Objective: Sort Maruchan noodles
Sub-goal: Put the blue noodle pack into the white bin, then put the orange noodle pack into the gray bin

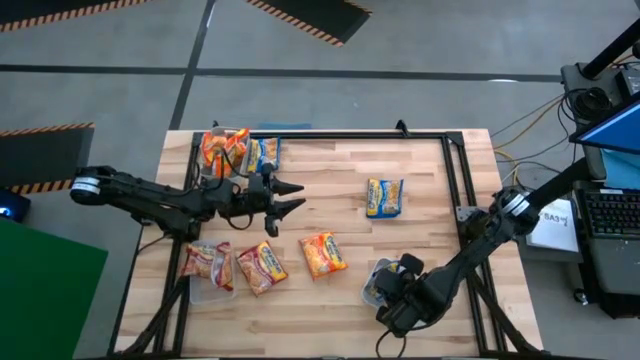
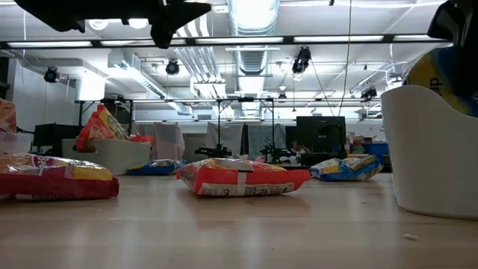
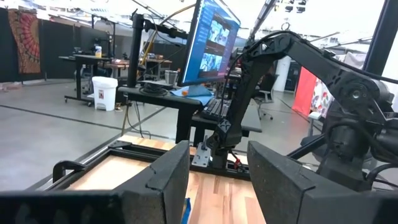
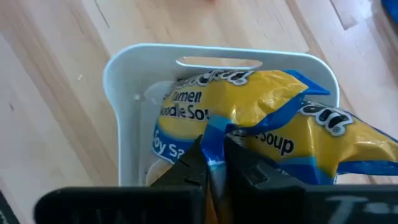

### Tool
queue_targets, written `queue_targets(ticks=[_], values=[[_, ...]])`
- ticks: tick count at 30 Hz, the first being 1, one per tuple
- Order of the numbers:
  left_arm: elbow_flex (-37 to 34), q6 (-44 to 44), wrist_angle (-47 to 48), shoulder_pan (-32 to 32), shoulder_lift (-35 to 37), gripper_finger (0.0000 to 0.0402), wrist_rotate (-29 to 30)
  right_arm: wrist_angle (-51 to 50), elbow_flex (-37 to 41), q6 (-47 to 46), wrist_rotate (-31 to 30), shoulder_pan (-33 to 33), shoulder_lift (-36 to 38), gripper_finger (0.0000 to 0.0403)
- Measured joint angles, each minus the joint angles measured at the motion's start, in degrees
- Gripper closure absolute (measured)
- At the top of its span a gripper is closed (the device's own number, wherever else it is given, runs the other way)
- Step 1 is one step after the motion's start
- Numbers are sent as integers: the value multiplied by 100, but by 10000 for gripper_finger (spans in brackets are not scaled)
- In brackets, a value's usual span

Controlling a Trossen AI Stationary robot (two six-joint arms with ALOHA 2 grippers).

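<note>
1. We see the right gripper point(image 4: 214, 163) at the table's near right, over a white tub point(image 4: 118, 93), its jaws pinched on the edge of a blue packet point(image 4: 261, 124) that sits in the tub.
2. The left gripper point(image 1: 290, 198) hangs above the table's left-centre with its jaws part open, holding nothing.
3. Another blue packet point(image 1: 384, 197) lies alone toward the far right.
4. An orange packet point(image 1: 323, 253) lies near centre; two red ones point(image 1: 208, 262) lie at the near left.
5. A far-left tub point(image 1: 213, 160) holds orange packets point(image 1: 222, 146), a blue one point(image 1: 263, 153) beside it.
</note>
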State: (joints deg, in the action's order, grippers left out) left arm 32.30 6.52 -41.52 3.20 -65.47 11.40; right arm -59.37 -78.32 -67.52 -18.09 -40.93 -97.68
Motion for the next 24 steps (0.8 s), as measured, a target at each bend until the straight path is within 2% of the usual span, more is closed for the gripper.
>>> queue_targets(ticks=[11, 17, 21, 24], values=[[-14, 0, 76, 9, 0, 256, 0, -37, 0, -38, -188, 9, 357, 311], [-19, -57, 152, 9, 0, 256, 0, -40, 0, -7, -490, 63, 760, 307], [-19, -68, 191, 11, 0, 256, 0, -37, 0, 154, -1135, 128, 984, 307], [-19, -68, 269, 11, 0, 256, 0, -33, 0, 334, -1351, 313, 1120, 308]])
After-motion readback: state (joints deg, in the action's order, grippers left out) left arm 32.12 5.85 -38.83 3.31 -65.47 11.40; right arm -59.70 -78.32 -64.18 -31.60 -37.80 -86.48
